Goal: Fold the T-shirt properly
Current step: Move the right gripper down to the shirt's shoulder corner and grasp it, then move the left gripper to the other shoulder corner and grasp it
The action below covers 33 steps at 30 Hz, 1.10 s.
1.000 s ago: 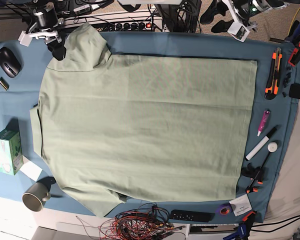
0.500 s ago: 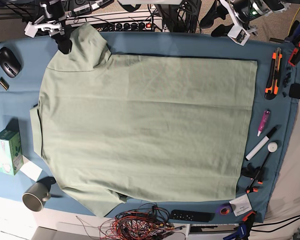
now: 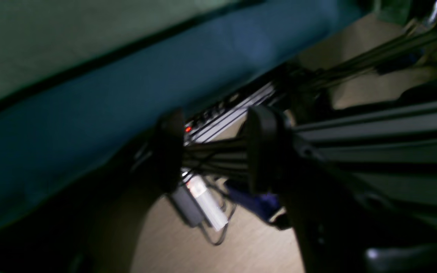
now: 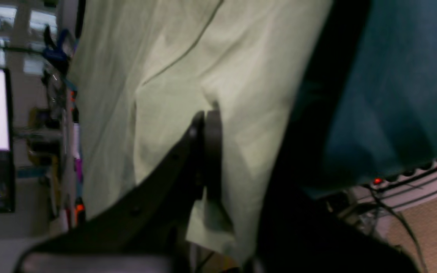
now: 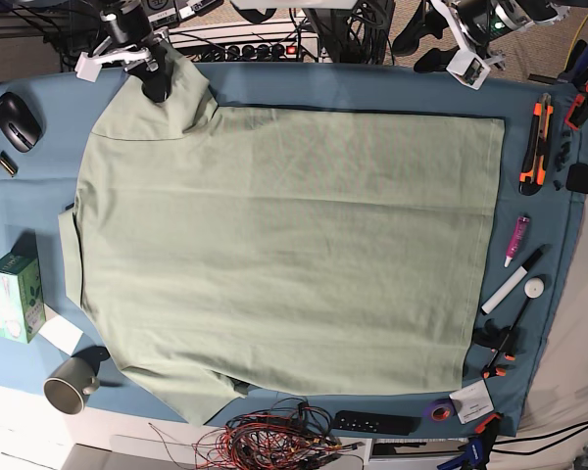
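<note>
The pale sage-green T-shirt (image 5: 284,245) lies flat and spread out on the teal table cloth (image 5: 372,88), hem to the right and sleeves to the left. My right gripper (image 5: 157,86) is over the far sleeve at the back left. In the right wrist view its fingers (image 4: 212,125) are pressed together against the shirt fabric (image 4: 165,76); I cannot tell whether cloth is pinched between them. My left gripper (image 5: 418,44) hangs beyond the table's back edge, open and empty. In the left wrist view (image 3: 216,151) its jaws stand apart over the floor and cables.
A mouse (image 5: 18,119), a green box (image 5: 17,297) and a mug (image 5: 71,384) lie left of the shirt. Tangled wires (image 5: 274,436) and a remote (image 5: 374,423) are at the front. A utility knife (image 5: 537,142), pens (image 5: 514,279) and clamps lie on the right. A power strip (image 5: 255,49) sits behind.
My right gripper has moved to the right along the back edge, from beside the far sleeve to over it. The left arm and the shirt have hardly moved.
</note>
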{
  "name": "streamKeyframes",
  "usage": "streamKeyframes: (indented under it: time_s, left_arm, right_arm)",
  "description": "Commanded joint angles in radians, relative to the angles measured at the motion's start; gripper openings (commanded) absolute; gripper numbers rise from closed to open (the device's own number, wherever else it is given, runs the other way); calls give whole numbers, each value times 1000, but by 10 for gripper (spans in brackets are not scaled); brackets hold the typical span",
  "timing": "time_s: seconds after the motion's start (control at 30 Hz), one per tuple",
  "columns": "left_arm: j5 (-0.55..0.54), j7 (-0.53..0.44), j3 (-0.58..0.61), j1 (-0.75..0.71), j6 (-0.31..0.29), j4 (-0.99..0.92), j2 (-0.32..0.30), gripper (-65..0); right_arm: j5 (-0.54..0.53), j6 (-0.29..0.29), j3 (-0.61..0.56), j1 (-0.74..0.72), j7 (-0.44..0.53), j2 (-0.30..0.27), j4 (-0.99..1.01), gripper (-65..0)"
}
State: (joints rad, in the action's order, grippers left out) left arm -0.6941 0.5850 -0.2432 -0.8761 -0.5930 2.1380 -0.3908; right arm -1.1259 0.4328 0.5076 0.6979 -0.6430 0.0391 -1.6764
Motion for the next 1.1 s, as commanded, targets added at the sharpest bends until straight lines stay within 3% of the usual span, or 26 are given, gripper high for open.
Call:
streamKeyframes:
  time_s: [0.0, 0.07, 0.2, 0.4, 0.6, 0.77, 1.07]
  left_arm:
    - [-30, 1, -3, 12, -7, 13, -6, -377]
    - [-72, 49, -19, 54, 6, 13, -5, -377]
    - [-135, 122, -133, 144, 97, 13, -6, -377]
    - [-213, 170, -361, 175, 142, -8, -54, -377]
    - [-308, 202, -442, 175, 138, -165, -95, -378]
    - [-433, 262, -440, 198, 41, -329, -95, -378]
    - [-466, 280, -440, 288, 20, -455, -95, -378]
  right_arm:
    - [44, -17, -2, 14, -30, 0, -3, -650]
    - [47, -6, -2, 14, -30, 0, -3, -650]
    - [54, -3, -2, 14, -30, -1, -3, -650]
    - [65, -4, -2, 14, -29, -1, -3, -650]
    - [65, -3, -2, 3, -26, 0, -3, -650]
    - [66, -4, -2, -2, -27, -1, -3, -650]
    - [66, -4, -2, -2, -27, 0, -3, -650]
